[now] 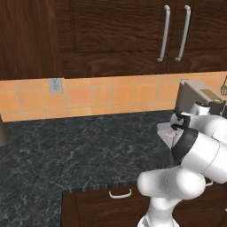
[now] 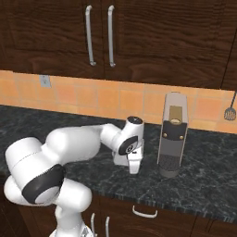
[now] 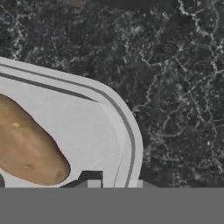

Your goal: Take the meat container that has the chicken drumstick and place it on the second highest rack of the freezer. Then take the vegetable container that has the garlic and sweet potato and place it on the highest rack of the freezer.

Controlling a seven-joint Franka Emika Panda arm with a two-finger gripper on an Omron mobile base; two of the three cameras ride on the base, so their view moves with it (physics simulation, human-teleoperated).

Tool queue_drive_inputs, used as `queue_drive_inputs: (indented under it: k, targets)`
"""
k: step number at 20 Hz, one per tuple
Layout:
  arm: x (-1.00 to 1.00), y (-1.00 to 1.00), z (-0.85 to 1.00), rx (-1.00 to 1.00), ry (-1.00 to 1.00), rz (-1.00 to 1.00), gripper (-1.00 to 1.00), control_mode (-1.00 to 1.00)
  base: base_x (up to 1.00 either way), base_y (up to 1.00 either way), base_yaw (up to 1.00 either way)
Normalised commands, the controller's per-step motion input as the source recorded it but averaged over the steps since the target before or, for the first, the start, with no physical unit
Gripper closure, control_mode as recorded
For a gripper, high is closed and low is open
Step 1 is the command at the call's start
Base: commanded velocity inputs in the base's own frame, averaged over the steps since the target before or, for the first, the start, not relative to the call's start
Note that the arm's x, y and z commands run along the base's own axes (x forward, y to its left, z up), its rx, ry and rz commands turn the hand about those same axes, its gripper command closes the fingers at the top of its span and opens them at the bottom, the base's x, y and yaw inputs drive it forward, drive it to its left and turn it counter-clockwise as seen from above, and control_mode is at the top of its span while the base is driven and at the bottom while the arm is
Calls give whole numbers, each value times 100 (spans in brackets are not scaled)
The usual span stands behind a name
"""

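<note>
The vegetable container [image 3: 83, 118] is a pale grey tray lying on the black speckled counter [image 3: 175, 87]. The orange-tan sweet potato [image 3: 26, 148] lies inside it. My gripper [image 3: 117, 183] points down at the tray's rounded corner. Its two dark fingertips [image 3: 89, 183] stand on either side of the tray's rim, shut on it. From the left base camera, the gripper [image 1: 172, 132] sits low over the grey tray [image 1: 162, 128] at the counter's right. The right base camera shows the gripper [image 2: 133, 167] close to the counter. The meat container, the chicken drumstick and the freezer are out of view.
A tall grey coffee machine [image 2: 172, 139] stands on the counter just right of the hand. Dark wall cabinets [image 2: 139, 37] hang above an orange tiled backsplash with an outlet [image 1: 55, 85]. A spatula [image 2: 230, 111] hangs at the far right. The counter's front edge [image 1: 97, 188] runs above drawers.
</note>
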Motion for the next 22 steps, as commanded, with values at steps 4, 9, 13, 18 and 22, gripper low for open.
queue_drive_inputs:
  k: [4, 9, 13, 18, 22]
  targets:
    - [-38, 42, 86, -1, -20, 0, 100, -100, 0, 0, 0]
    - [-50, 73, 72, -10, -20, -1, 100, -100, 0, 0, 0]
    - [-32, 100, 17, -10, 3, -6, 100, -100, 0, 0, 0]
    - [-25, 61, 55, 1, 10, -22, 100, -100, 0, 0, 0]
    - [-60, 37, 42, 4, -6, -36, 100, -100, 0, 0, 0]
